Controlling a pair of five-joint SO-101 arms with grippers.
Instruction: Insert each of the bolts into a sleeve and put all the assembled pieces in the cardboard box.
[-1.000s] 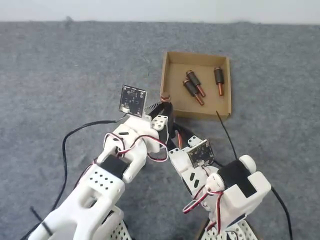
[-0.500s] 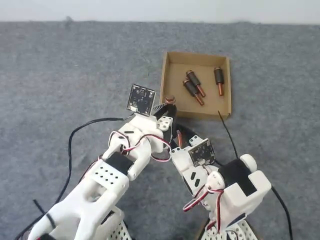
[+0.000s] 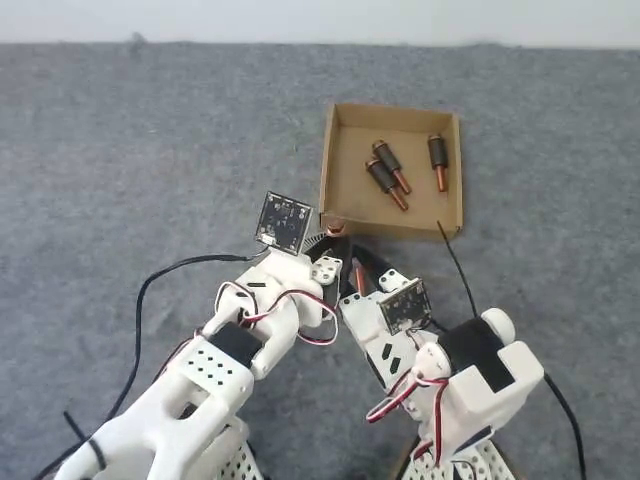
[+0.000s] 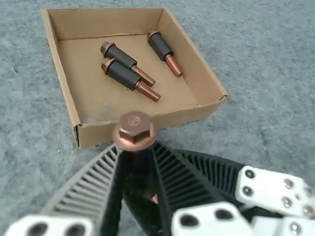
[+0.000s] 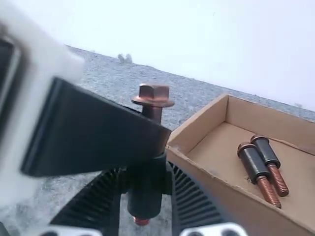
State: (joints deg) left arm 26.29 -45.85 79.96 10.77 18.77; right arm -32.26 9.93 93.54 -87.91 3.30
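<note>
Three sleeved copper bolts lie in the shallow cardboard box, leaving its near-left floor bare. Just outside its near wall, my left gripper pinches an upright copper hex-head bolt, and my right gripper clamps the black cylindrical sleeve around its shank.

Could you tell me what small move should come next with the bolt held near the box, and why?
Probably the left gripper should push the bolt farther down into the sleeve that the right gripper holds: just the tip pokes out below, and the head stands well above the sleeve, unlike the finished pieces in the box.
</note>
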